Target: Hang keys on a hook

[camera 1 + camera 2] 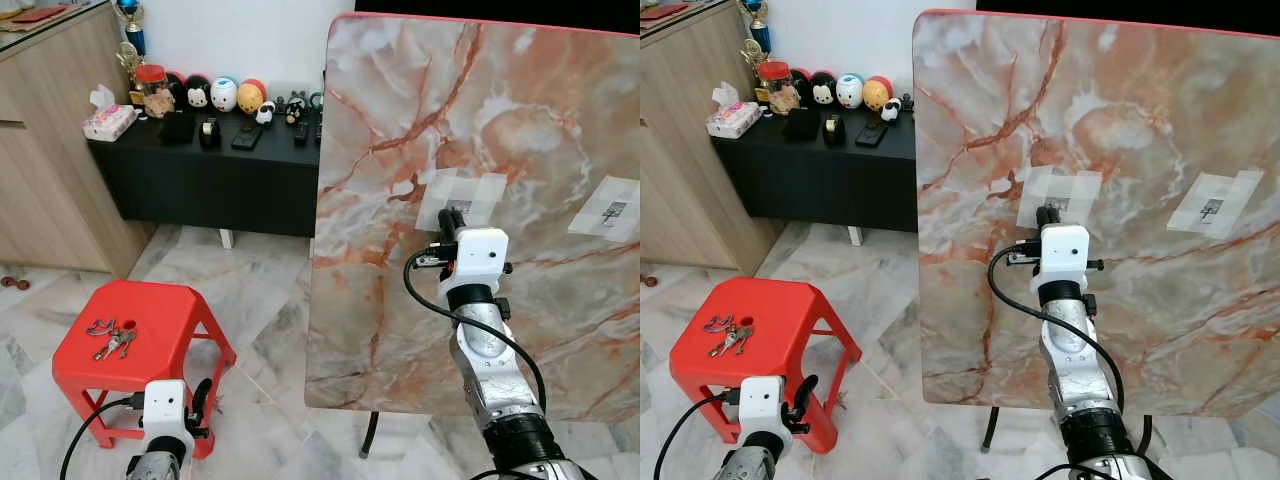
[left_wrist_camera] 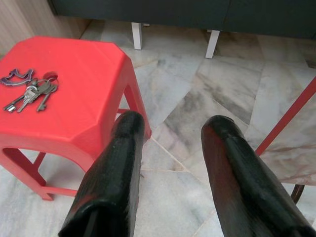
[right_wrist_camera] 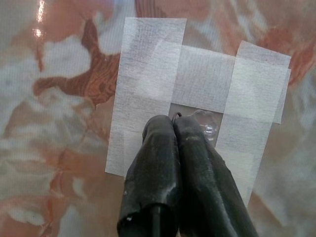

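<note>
A red plastic stool (image 1: 150,335) stands on the pale marble floor (image 1: 270,330). Behind it a low black cabinet (image 1: 205,175) carries a row of round toy figures (image 1: 225,95), a tissue pack (image 1: 108,122) and a trophy (image 1: 130,30) (at its left end). A wooden cupboard (image 1: 45,150) stands beside this cabinet.

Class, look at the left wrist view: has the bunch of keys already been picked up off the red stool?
No. The keys lie on the red stool, and the left claw is open, apart from them.

Red stool (image 1: 150,325), orange-veined marble board (image 1: 500,120), black cabinet (image 1: 210,180)
</note>
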`<state>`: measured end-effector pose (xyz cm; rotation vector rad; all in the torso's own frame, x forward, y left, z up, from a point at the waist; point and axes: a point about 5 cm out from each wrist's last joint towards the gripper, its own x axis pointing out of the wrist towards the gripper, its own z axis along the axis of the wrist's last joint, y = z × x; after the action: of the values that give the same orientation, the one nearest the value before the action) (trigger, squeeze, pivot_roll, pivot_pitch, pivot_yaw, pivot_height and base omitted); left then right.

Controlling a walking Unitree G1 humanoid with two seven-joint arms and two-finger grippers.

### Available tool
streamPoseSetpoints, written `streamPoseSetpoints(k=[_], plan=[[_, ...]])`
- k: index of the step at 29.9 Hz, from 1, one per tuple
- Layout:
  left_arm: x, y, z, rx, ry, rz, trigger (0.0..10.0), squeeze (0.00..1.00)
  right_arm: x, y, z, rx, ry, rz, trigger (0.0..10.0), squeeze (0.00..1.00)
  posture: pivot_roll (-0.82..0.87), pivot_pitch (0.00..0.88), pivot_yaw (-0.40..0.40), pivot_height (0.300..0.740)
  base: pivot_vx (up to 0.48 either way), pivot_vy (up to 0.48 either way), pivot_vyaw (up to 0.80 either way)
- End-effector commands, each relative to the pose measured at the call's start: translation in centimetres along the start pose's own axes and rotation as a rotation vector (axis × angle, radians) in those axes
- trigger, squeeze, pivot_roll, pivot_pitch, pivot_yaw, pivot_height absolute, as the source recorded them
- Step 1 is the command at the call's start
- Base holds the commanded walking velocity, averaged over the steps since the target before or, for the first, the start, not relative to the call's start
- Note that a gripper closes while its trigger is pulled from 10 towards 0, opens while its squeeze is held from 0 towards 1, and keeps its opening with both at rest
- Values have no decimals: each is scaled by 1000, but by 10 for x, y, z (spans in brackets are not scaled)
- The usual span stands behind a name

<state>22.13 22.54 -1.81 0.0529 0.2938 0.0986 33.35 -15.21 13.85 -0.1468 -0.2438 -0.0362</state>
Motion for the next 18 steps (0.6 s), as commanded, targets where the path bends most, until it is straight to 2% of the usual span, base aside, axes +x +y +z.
streamPoseSetpoints(k=[1,13,18], plan=[[1,-5,0,6,3,-18,10000,0,4,0,5,10,-20,-3,10000,0,137,29,-65,740,0,0,0],[1,-4,1,11,1,-21,10000,0,-3,-1,-1,11,-3,-13,10000,0,138,30,-65,740,0,0,0],[2,-6,1,15,-2,-26,10000,0,-6,6,4,26,-34,16,10000,0,136,28,-65,740,0,0,0]])
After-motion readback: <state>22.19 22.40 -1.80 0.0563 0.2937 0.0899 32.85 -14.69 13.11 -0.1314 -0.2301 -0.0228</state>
